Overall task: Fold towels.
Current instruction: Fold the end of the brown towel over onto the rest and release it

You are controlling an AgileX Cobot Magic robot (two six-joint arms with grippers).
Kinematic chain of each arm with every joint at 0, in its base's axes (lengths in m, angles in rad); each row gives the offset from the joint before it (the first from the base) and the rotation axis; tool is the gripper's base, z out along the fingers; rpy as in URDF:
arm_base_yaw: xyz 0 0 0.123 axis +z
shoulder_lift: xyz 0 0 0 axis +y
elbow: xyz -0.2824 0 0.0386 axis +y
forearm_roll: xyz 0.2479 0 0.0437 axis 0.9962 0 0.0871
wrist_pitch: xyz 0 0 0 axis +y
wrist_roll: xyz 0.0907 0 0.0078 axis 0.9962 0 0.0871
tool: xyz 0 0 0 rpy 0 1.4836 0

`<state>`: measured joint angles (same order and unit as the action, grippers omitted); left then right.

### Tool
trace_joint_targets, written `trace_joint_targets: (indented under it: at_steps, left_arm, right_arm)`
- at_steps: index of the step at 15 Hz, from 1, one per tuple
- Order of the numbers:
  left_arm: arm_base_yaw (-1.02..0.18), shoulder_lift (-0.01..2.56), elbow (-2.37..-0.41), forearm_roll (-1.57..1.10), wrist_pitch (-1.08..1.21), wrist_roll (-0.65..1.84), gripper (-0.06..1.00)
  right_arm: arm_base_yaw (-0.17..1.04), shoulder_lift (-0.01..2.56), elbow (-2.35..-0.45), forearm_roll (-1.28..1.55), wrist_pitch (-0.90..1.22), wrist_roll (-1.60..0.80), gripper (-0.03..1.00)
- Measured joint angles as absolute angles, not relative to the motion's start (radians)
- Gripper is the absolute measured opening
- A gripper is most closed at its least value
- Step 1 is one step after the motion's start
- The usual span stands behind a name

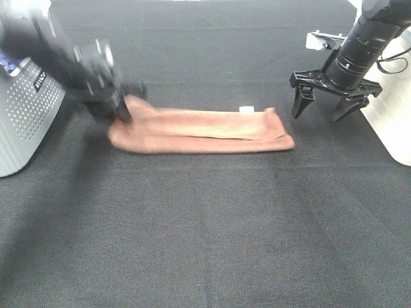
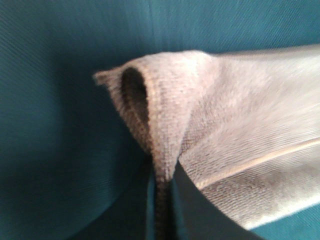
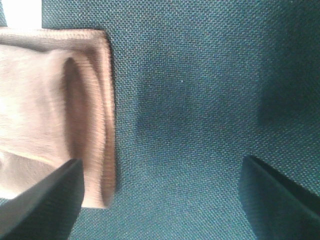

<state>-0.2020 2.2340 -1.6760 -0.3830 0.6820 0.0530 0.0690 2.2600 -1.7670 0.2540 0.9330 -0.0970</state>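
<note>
The reddish-brown towel [image 1: 205, 131] lies folded into a long strip across the middle of the black table, with its small white tag [image 1: 246, 110] on the far edge. My left gripper [image 1: 122, 113] is blurred at the strip's left end. In the left wrist view it is shut [image 2: 162, 200] on a raised fold of the towel [image 2: 240, 125]. My right gripper [image 1: 318, 115] is open and empty, hovering just right of the towel's right end. In the right wrist view its fingers [image 3: 50, 200] stand wide apart with the towel's end [image 3: 50, 115] beside one of them.
A grey perforated box [image 1: 26, 115] stands at the left edge, close behind my left arm. A white block [image 1: 392, 122] stands at the right edge, beside my right arm. A small white part of my right gripper shows at the back right. Black cloth [image 1: 205, 244] covers the table.
</note>
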Motion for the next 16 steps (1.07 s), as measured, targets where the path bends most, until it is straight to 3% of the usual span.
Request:
trace_joint_targets:
  at_steps: [3,6,10,16]
  left_arm:
    - [-0.202,2.199,-1.848,-0.137,0.917,-0.102,0.02]
    - [-0.220,2.199,-1.995,-0.178,1.057,-0.120,0.02]
    - [-0.339,2.316,-2.156,-0.419,1.064,-0.120,0.02]
    - [-0.449,2.575,-2.389,-0.476,0.999,-0.217,0.02]
  right_arm:
    - [0.069,2.260,-1.767,0.254,0.933,-0.097,0.79]
    - [0.069,2.260,-1.767,0.258,0.933,-0.097,0.79]
    - [0.069,2.260,-1.767,0.289,0.933,-0.097,0.79]
    - [0.069,2.260,-1.767,0.306,0.929,-0.097,0.79]
